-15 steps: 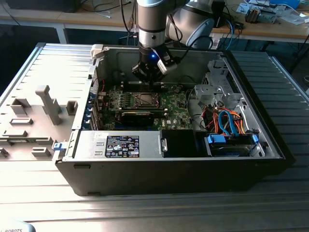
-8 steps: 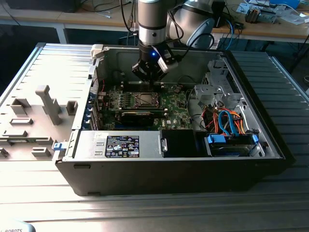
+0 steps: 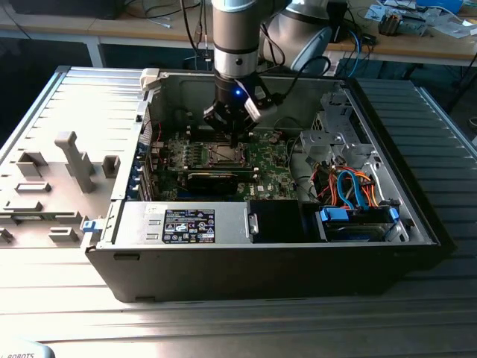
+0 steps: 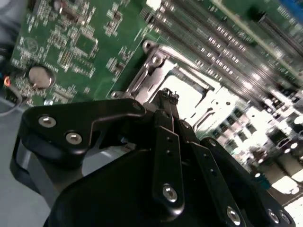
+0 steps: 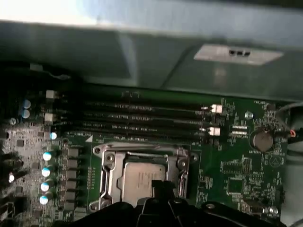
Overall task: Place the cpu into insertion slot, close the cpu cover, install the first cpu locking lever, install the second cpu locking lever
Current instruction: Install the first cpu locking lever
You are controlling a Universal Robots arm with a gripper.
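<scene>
Black two-fingered gripper [image 4: 169,97] low over silver-framed square insertion slot [image 5: 142,177] in green circuit board [image 5: 236,175], inside open black computer case [image 3: 261,268]. Fingers [image 4: 164,111] pressed together, narrow, nothing visibly between them. Dull silver-grey square cpu [image 5: 142,182] seated in slot. Thin silver cpu cover [image 5: 144,153] lying closed around chip.

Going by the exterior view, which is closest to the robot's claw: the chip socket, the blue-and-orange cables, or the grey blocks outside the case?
1. insertion slot, directly beneath the gripper.
2. cables, toward the exterior view's right, inside the case.
3. grey blocks, outside, exterior view's left.
</scene>
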